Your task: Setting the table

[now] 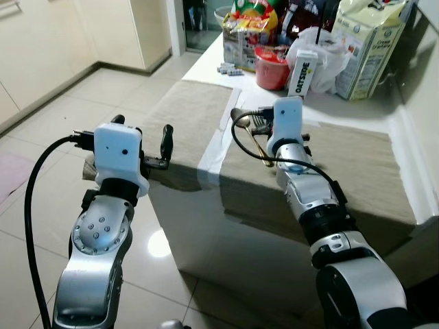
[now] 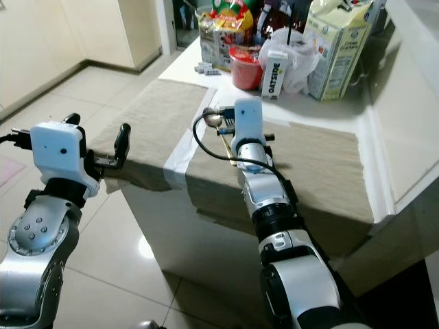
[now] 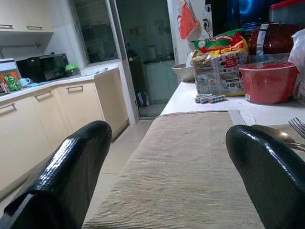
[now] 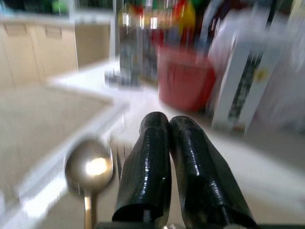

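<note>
While the left tool (image 1: 140, 147) hovers off the tabletop's (image 1: 206, 65) near left corner, fingers spread wide and holding nothing, it faces the left beige placemat (image 1: 192, 110). Moving right, a spoon (image 4: 88, 171) and a fork (image 3: 298, 126) lie on the left edge of the right placemat (image 1: 357, 164), the spoon's bowl pointing away from the robot. Just beside them sits the right tool (image 4: 174, 167), low over that mat, fingers pressed together and empty. Beyond, a red bowl (image 1: 272, 67), an oat drink carton (image 1: 302, 72) and a tall carton (image 1: 367, 44) crowd the back.
</note>
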{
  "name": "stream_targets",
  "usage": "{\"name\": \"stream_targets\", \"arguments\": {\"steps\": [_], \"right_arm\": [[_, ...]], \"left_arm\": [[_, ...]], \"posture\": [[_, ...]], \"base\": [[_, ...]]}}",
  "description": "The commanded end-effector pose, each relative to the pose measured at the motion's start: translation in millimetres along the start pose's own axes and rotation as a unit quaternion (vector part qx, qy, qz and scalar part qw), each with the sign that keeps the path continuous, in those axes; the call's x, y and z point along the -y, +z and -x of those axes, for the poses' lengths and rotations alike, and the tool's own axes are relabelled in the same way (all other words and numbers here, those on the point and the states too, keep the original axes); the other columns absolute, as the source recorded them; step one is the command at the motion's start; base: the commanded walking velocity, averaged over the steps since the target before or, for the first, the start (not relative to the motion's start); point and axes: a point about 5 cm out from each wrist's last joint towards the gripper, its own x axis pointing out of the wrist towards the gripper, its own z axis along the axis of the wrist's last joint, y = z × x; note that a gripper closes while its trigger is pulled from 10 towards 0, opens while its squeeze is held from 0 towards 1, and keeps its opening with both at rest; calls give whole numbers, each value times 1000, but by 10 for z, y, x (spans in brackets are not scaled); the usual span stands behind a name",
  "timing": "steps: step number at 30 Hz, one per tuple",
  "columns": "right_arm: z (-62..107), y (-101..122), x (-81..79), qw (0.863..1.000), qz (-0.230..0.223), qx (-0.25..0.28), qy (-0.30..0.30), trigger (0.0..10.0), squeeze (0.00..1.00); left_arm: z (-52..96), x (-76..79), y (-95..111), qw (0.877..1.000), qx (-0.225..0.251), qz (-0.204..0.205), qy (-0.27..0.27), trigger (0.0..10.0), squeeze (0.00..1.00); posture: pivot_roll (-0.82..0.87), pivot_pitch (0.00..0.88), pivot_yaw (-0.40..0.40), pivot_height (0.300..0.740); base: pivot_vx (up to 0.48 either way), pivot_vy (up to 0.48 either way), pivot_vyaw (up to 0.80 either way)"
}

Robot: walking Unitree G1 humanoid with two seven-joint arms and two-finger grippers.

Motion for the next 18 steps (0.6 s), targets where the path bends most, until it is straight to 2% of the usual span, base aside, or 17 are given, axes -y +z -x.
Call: {"name": "stream_targets", "arguments": {"steps": [1, 3, 6, 7, 8, 9, 10, 12, 17, 18], "right_arm": [[-16, 109, -7, 1000, 7, 26, 0, 0, 0], [-18, 139, 3, 999, 7, 34, -2, 0, 0], [-29, 79, -7, 1000, -13, 8, 1, 0, 0], [-23, 35, -5, 1000, -16, -5, -1, 1608, 1000], [-23, 35, -5, 1000, -16, -5, -1, 1608, 1000], [-11, -3, -19, 999, -29, -12, 11, 8784, 1000], [5, -37, -21, 999, -34, -19, 12, 10000, 1000], [50, -60, 7, 999, -32, -8, 12, 10000, 1000], [190, -5, 111, 998, 10, 60, 7, 10000, 1000], [190, -5, 111, 998, 10, 60, 7, 10000, 1000]], "left_arm": [[-22, -2, 26, 1000, 8, -3, 0, 10000, 0], [-24, 1, 28, 1000, 9, -2, -1, 10000, 0], [-32, 6, 27, 1000, 9, -2, -1, 10000, 0], [-38, 8, 26, 1000, 9, -2, -2, 10000, 0], [-38, 8, 26, 1000, 9, -2, -2, 10000, 0], [-43, 8, 24, 1000, 8, -2, -2, 10000, 0], [-48, 7, 21, 1000, 7, -2, -2, 10000, 0], [-59, 2, 10, 1000, 4, -1, -4, 10000, 0], [-86, 3, -18, 1000, -1, 3, -8, 10000, 0], [-86, 3, -18, 1000, -1, 3, -8, 10000, 0]], "posture": [[68, 23, 30, 728], [68, 23, 30, 728], [65, 22, 31, 728], [65, 22, 31, 728], [65, 22, 31, 728], [65, 22, 31, 728], [65, 22, 31, 728], [54, 24, 41, 728], [36, 22, 49, 728], [36, 22, 49, 728]], "base": [[0, 0, 0], [0, 0, 0], [0, 0, 0], [0, 0, 0], [0, 0, 0], [0, 0, 0], [0, 0, 0], [0, 0, 0], [0, 0, 0], [0, 0, 0]]}}
